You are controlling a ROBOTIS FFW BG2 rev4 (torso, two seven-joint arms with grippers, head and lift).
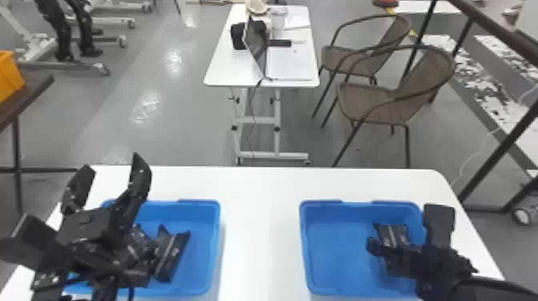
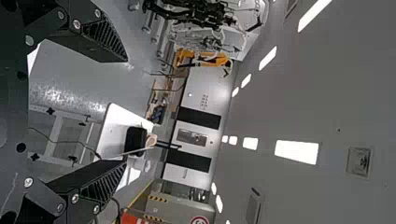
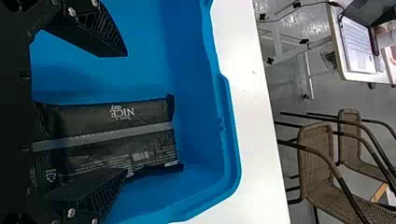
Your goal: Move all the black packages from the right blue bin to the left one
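Note:
In the head view, my left gripper is raised over the left blue bin, fingers spread with nothing between them. The left gripper also stands open in its wrist view. Black packages lie in that bin, partly hidden by the arm. My right gripper is at the right side of the right blue bin, over a black package. In the right wrist view, the right gripper is open; the package lies flat on the bin floor, its edge overlapped by one finger.
Both bins stand on a white table, with a strip of tabletop separating them. Beyond it are a smaller white table holding a laptop and woven chairs. An orange box rests on a brown table at far left.

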